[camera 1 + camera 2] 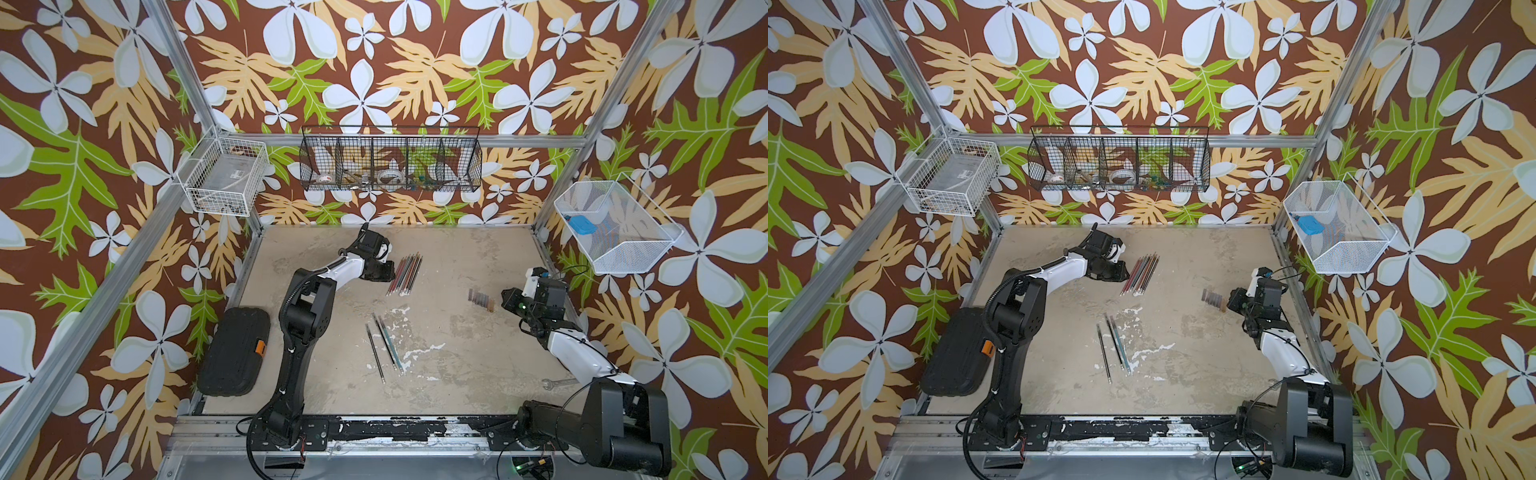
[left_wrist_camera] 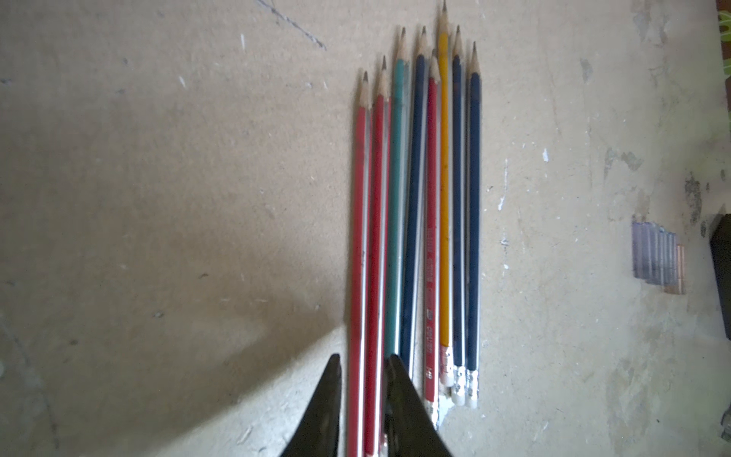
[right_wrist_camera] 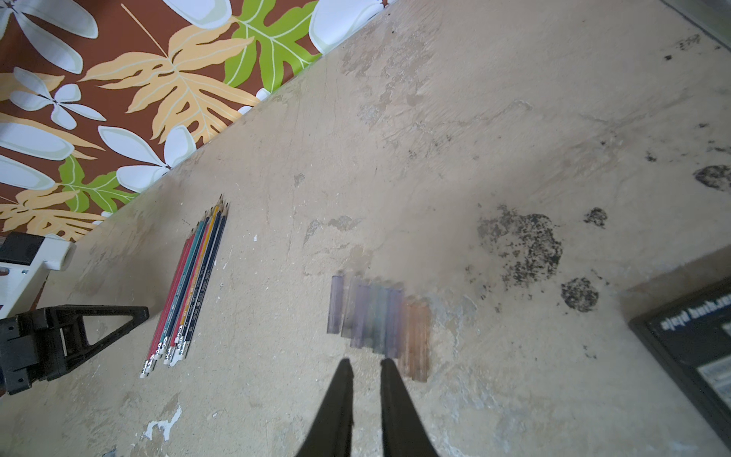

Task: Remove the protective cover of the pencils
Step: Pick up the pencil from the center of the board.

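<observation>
Several pencils (image 1: 405,274) (image 1: 1140,274) lie side by side at the back of the table, their sharpened tips bare in the left wrist view (image 2: 419,217). My left gripper (image 2: 363,358) (image 1: 390,276) is at their eraser end, jaws slightly apart with two red pencils (image 2: 370,237) lying between them. Three more pencils (image 1: 384,349) (image 1: 1115,349) lie loose mid-table. The protective cover, a row of smoky translucent caps (image 3: 379,316) (image 1: 482,299) (image 1: 1213,298), rests on the table to the right. My right gripper (image 3: 364,362) (image 1: 503,300) hovers just short of it, narrowly open with nothing between its fingers.
A black tool case (image 1: 235,351) lies at the left edge and a wrench (image 1: 559,383) at the front right by my right arm. Wire baskets hang on the walls: white (image 1: 224,176), black (image 1: 390,160), white mesh (image 1: 615,226).
</observation>
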Action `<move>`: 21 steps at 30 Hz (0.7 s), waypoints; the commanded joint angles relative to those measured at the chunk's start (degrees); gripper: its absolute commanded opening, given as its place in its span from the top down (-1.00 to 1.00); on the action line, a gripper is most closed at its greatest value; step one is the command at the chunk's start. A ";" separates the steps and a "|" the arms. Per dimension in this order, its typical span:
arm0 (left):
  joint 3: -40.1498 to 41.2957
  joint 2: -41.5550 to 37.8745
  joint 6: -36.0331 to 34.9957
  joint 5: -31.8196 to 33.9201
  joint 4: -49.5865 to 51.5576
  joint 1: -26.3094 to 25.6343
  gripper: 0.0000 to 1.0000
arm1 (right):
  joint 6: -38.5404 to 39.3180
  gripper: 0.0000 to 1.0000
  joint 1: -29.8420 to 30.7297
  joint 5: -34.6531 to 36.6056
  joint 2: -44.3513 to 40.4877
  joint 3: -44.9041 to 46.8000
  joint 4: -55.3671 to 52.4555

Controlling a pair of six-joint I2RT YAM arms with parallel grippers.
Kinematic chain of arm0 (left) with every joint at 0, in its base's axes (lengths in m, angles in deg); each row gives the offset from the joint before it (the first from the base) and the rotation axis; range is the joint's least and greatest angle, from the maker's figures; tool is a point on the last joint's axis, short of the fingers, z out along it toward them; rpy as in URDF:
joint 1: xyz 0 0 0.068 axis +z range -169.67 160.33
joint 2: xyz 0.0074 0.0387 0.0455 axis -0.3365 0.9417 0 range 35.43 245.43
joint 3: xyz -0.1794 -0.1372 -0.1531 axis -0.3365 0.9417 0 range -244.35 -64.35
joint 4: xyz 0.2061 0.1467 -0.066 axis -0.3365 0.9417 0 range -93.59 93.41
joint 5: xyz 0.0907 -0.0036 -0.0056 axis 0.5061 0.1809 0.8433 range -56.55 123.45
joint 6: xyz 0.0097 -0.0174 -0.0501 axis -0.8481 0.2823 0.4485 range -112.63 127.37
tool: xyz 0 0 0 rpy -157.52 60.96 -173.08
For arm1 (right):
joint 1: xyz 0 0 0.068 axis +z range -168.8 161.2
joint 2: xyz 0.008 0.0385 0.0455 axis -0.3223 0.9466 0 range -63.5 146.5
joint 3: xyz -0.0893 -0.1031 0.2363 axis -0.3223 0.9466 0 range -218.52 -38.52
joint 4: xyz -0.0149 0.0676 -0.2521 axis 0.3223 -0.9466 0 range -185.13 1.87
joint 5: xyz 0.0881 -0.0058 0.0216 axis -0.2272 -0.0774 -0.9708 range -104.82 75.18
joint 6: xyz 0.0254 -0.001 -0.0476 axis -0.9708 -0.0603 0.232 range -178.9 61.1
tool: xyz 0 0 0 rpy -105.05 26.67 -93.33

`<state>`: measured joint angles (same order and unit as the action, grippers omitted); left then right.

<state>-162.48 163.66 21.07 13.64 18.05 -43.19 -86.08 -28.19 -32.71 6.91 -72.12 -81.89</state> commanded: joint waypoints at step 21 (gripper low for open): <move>16.53 -27.76 6.65 -6.33 -17.48 4.24 0.52 | 1.01 0.67 52.02 9.95 23.74 -18.50 -1.85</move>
<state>-145.71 136.42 27.21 8.54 2.16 -39.26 -84.35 21.07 -25.96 27.41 -87.07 -81.15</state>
